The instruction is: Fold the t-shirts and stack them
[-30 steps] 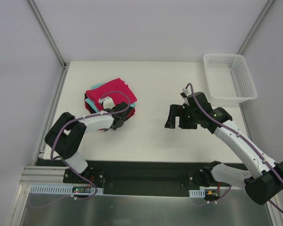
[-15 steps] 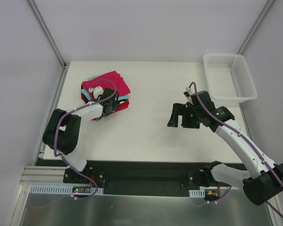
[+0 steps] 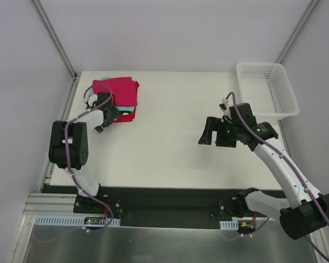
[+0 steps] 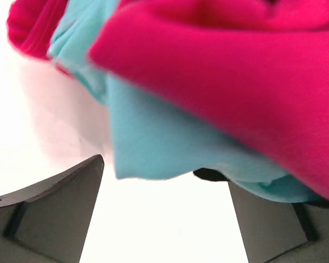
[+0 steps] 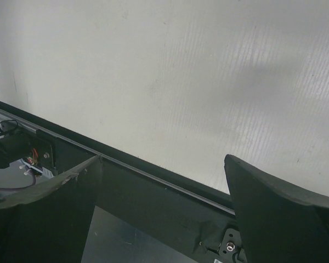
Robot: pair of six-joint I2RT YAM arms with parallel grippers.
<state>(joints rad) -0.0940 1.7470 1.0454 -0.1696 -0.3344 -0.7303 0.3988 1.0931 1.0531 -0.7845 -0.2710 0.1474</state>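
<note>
A stack of folded t-shirts (image 3: 119, 93) lies at the back left of the table, a magenta-pink one on top and a teal one (image 3: 126, 110) showing at its near edge. In the left wrist view the teal layer (image 4: 153, 142) hangs under the pink one (image 4: 236, 71), with a dark scrap (image 4: 211, 174) beneath. My left gripper (image 3: 111, 112) sits low at the stack's near left side, open (image 4: 164, 219), the teal cloth's edge between its fingers (image 4: 55, 208). My right gripper (image 3: 211, 134) hovers open over the table's right middle, holding nothing (image 5: 164, 208).
A white mesh basket (image 3: 266, 90) stands at the back right corner. The right wrist view looks down at the white table (image 5: 181, 71) and its black front rail (image 5: 153, 186). A metal post runs along the table's left edge (image 3: 63, 129).
The stack has slid from the left middle toward the back left corner, with my left gripper following against it. My right gripper has drifted slightly right and stayed open.
</note>
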